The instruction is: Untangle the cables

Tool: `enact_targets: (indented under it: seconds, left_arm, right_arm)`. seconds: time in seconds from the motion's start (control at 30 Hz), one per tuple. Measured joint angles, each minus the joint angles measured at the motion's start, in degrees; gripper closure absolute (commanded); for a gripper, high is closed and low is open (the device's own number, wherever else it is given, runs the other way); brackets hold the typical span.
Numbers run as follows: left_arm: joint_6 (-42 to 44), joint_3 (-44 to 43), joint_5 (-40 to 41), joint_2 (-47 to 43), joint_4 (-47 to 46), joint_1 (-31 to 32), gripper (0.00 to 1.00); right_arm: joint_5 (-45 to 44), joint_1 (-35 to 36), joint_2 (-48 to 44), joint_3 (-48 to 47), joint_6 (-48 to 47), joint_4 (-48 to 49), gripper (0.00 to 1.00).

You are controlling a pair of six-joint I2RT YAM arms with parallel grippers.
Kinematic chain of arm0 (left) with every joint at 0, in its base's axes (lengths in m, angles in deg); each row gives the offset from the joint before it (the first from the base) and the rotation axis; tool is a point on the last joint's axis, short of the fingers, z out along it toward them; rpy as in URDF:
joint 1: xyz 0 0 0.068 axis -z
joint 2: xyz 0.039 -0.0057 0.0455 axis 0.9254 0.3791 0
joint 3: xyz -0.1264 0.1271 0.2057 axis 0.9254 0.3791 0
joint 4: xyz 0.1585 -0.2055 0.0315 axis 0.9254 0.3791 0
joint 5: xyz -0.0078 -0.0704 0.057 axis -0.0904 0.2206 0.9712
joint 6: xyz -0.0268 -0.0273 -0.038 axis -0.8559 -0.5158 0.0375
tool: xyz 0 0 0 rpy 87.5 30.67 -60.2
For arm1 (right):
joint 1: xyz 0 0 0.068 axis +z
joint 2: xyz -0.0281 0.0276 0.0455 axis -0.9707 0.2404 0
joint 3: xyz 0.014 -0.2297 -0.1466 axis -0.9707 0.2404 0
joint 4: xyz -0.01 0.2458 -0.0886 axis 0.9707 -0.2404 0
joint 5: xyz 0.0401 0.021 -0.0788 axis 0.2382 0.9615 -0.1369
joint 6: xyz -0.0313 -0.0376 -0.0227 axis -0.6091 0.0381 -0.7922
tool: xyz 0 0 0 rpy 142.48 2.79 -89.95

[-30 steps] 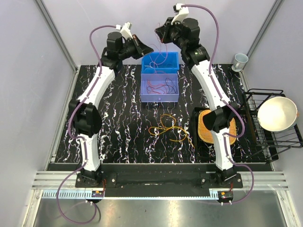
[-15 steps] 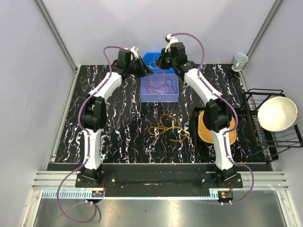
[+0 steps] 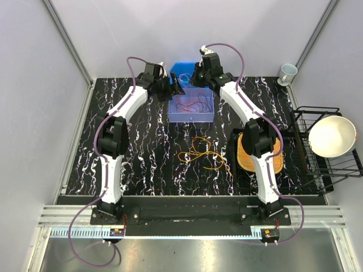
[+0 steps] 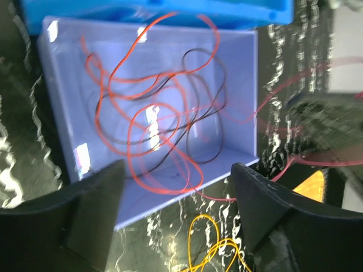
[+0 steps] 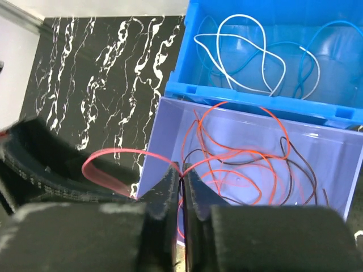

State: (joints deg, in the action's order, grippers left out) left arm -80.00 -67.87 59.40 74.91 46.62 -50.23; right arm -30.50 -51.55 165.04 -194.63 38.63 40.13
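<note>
Found lowered to bin height from a raised stance a second ago: left gripper point(image 4: 177, 175) newly spread wide and empty, right gripper point(image 5: 181, 175) pinched together on a red cable point(image 5: 113, 151), judged a strand mid-delivery. Directly beneath both: lavender bin point(image 4: 249, 96) with loose red and dark cables point(image 4: 153, 119); just beyond, blue bin point(image 5: 255, 93) with white and blue cables point(image 5: 244, 34). Well behind the grippers, on the table point(image 3: 142, 141): orange and yellow tangle point(image 3: 201, 153), unsorted.

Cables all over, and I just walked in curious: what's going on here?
Two robot arms are working at untangling cables. The right hand is pinching a red cable over the lilac bin; the left hand hangs open near it. An orange and yellow tangle lies on the table.
</note>
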Motion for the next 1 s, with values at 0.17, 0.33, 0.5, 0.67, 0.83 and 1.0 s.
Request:
enact_targets:
  seconds: [0.17,0.33,0.5,0.67,0.83,1.0]
  left_arm:
    - [1.9,0.1,4.3,-3.3,4.9,0.5,0.18]
    - [3.0,2.4,8.3,-10.9,6.9,0.6,0.18]
    - [3.5,4.9,10.3,-15.9,7.6,0.6,0.20]
    - [4.3,9.8,11.6,-18.2,8.2,1.1,0.20]
    - [5.3,17.9,13.9,-22.2,8.8,3.7,0.20]
    - [6.3,26.7,15.8,-28.6,9.2,7.8,0.20]
  right_arm:
    - [-1.2,0.0,2.0,-4.9,0.6,-4.3,0.43]
    - [-2.3,0.0,4.1,-9.2,1.3,-10.3,0.42]
    - [-3.0,0.0,3.8,-7.7,2.4,-13.0,0.42]
    - [-3.8,0.0,1.4,-2.1,3.2,-14.4,0.41]
    - [-4.1,0.0,-5.8,6.8,4.2,-14.5,0.41]
    - [-5.9,0.0,-20.1,24.3,6.8,-10.6,0.40]
